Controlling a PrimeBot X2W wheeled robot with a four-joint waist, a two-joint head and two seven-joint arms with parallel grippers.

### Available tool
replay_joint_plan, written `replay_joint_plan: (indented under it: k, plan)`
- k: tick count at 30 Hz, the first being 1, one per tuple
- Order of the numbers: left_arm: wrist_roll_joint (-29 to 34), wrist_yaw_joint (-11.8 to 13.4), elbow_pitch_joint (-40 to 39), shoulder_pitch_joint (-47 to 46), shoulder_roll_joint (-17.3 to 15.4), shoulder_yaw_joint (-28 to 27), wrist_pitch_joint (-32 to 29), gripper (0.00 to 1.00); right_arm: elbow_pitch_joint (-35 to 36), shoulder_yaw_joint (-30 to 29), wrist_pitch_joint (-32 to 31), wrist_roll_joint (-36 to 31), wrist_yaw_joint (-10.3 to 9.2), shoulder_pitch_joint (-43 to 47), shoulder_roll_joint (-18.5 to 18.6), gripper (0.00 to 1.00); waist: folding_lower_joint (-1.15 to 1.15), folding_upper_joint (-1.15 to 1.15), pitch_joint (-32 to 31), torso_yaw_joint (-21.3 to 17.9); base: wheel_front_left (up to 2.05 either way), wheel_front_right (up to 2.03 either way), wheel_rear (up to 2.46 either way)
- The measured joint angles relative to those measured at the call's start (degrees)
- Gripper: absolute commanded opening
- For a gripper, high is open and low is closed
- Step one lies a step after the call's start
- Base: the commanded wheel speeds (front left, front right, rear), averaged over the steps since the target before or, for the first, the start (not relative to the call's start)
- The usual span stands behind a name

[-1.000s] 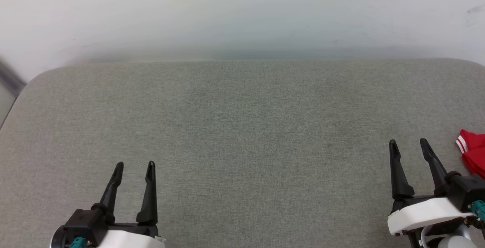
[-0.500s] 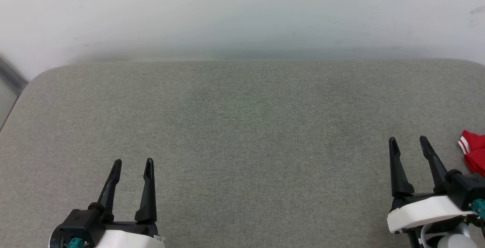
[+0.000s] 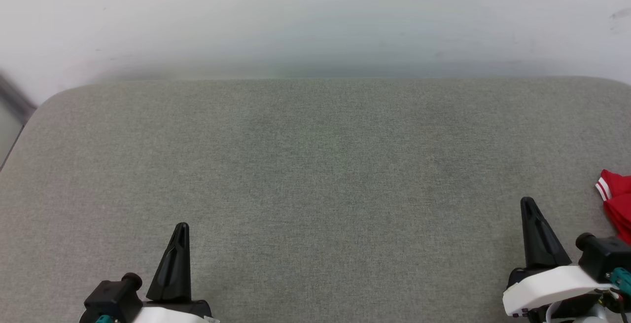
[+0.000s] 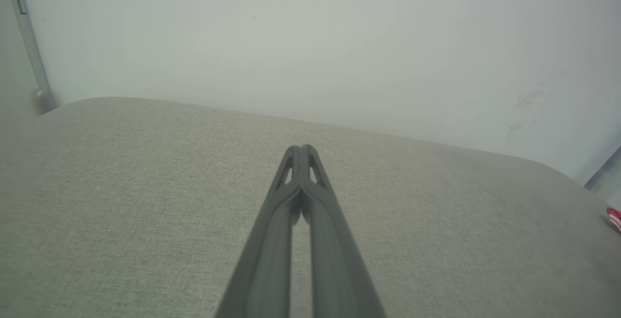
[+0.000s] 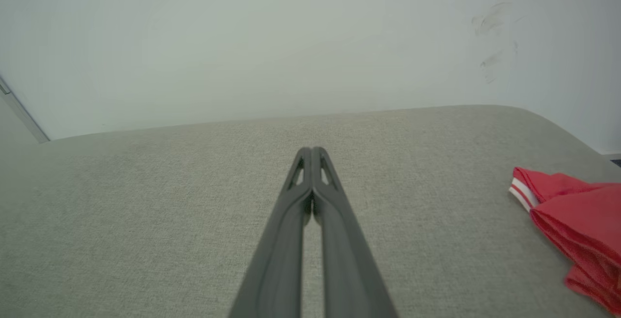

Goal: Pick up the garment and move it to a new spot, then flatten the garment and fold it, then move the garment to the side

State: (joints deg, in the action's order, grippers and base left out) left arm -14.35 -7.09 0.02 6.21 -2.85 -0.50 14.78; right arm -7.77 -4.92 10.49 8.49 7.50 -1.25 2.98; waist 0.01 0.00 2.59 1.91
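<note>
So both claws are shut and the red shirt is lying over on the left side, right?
No. The shirt lies on the right side, near the right claw, as the head view shows. That claw and the left claw are both shut.

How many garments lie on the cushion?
1. The red garment lies at the cushion's right edge, beside the right gripper; partly out of frame, so more may be hidden.

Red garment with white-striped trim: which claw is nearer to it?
Right. The right claw is shut just left of the red garment with white-striped trim, not touching it; the left claw, also shut, lies far across the grey fabric surface.
</note>
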Motion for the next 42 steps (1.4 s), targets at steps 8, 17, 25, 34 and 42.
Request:
replay_joint_plan:
  k: [8, 17, 25, 34, 42]
  plan:
    - [-9.1, 0.1, 1.4, -0.4, -0.2, 0.1, -1.7, 0.00, -0.8, -0.2, -1.9, 8.9, 0.00, -0.1, 0.0, 0.00, 0.00, 0.00, -0.2, -0.1, 0.00, 0.00, 0.00]
    - [-18.3, 0.0, 3.2, -1.9, -0.7, 0.1, -3.6, 0.00, -1.4, -0.2, -3.5, 18.3, 0.00, -0.2, 0.0, 0.00, 0.00, 0.00, -0.3, -0.3, 0.00, 0.00, 0.00]
    - [-25.7, 0.0, 4.5, -3.1, -1.0, 0.0, -5.1, 0.00, -1.8, -0.3, -5.1, 25.8, 0.00, -0.6, 0.0, 0.00, 0.00, 0.00, -0.5, -0.4, 0.00, 0.00, 0.00]
    - [-33.2, 0.0, 5.7, -4.3, -1.5, 0.0, -6.6, 0.00, -2.4, -0.5, -6.6, 33.5, 0.00, -1.0, 0.0, 0.00, 0.00, 0.00, -0.7, -0.5, 0.00, 0.00, 0.00]
    - [-39.1, 0.0, 6.8, -5.2, -1.6, -0.3, -8.2, 0.00, -2.9, -0.7, -7.9, 39.8, 0.00, -1.4, 0.0, 0.00, 0.00, 0.00, -0.8, -0.6, 0.00, 0.00, 0.00]
